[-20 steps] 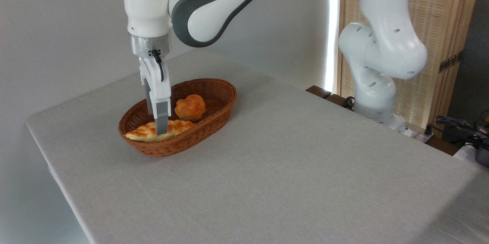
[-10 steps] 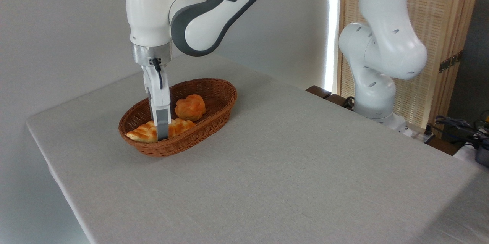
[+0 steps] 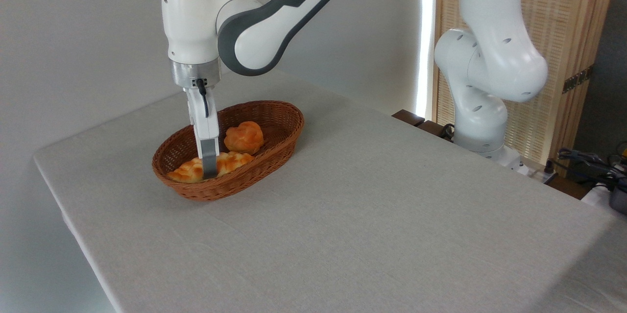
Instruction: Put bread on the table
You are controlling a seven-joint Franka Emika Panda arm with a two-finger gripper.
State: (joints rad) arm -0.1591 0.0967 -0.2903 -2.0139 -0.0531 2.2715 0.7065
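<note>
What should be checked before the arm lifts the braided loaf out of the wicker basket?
1. Claw down at the long, golden braided loaf, near its middle: ok.
2. Claw closed on the loaf: cannot tell; the near finger hides the grip.
3. Loaf in the brown oval wicker basket, not yet on the table: ok as a starting state.
4. Small round orange-brown bun apart from the claw: ok; it sits to the right, further back.
5. Bare light grey cloth-covered table beside the basket for placing: ok.
</note>
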